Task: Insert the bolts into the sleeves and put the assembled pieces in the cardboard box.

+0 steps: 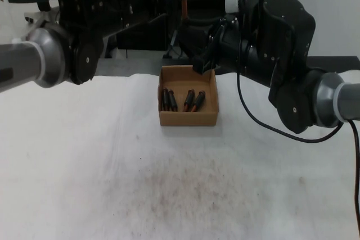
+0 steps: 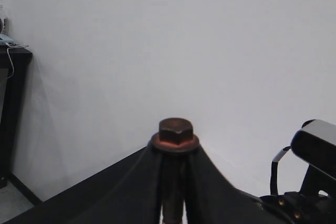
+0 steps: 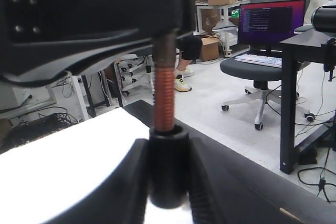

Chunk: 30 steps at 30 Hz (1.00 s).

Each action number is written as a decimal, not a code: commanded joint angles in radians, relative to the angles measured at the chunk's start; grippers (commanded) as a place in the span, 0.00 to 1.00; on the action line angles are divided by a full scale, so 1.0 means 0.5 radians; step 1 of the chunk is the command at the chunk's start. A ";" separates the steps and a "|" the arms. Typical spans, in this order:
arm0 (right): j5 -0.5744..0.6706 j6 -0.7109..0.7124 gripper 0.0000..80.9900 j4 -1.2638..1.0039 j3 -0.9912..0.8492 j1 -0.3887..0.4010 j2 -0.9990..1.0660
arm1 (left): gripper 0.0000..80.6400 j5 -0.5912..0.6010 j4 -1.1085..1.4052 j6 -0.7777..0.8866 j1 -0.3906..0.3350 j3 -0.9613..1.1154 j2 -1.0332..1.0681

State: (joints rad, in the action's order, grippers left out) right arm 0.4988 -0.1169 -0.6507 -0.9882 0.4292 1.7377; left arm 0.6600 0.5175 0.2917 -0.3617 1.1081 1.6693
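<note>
Your left gripper (image 2: 175, 153) is clamped on a rusty hex-head bolt (image 2: 176, 131), with the head facing its wrist camera. Your right gripper (image 3: 168, 153) pinches a black sleeve (image 3: 168, 174), and the bolt's orange-brown threaded shank reaches into the sleeve's open end. In the high view your right arm (image 1: 281, 43) hangs just past the far right corner of the cardboard box (image 1: 188, 118). The box sits far and central on the stained white bench cover (image 1: 169, 189). Four dark assembled pieces (image 1: 194, 100) lie inside it. Beyond the bench stand an office chair (image 3: 273, 64) and a lit monitor (image 3: 272, 20).
</note>
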 commanded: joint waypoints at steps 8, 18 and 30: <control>0.001 0.009 0.01 -0.057 -0.016 -0.028 -0.009 | 0.00 0.059 -0.116 -0.121 -0.008 0.024 -0.003; 0.001 0.009 0.01 -0.054 -0.050 -0.042 -0.009 | 0.00 0.122 -0.328 -0.227 -0.008 0.024 -0.003; 0.004 -0.042 0.01 -0.054 -0.109 -0.091 -0.009 | 0.20 0.216 -0.428 -0.315 -0.004 0.024 -0.007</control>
State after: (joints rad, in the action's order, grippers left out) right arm 0.5453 -0.1301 -0.6429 -1.0184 0.4055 1.7455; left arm 0.7073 0.3305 0.1343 -0.3638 1.1200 1.6693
